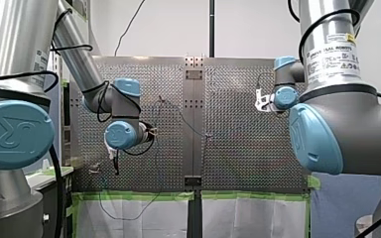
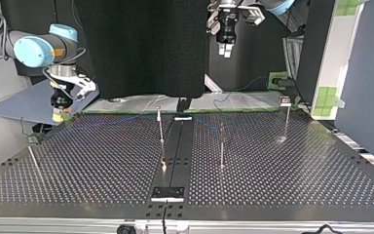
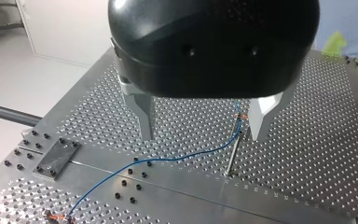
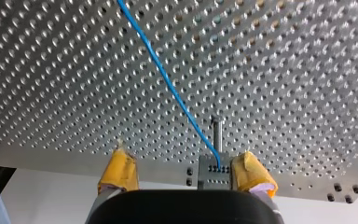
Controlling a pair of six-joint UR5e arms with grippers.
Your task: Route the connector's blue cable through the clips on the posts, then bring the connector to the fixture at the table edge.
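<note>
Right hand point(image 4: 182, 161) is wide open, yellow pads point(image 4: 249, 169) well apart and holding nothing. The connector point(image 4: 213, 173) sits between them but way off-centre, snug beside one pad (can't tell if it's touching). It's right at the table point(image 2: 297, 170) edge, at the corner where my right arm hangs in the top view.

The blue cable point(image 4: 168, 81) comes out of the connector and runs straight ahead of the hand, out across the table. So the long axis points away from the fingers, and my guess is any grab has to squeeze across it.

Left hand point(image 3: 201, 135) is wide open too, up over a mid-table post point(image 3: 233, 154) with the cable in its clip. The right arm is clearly the nearer one.
</note>
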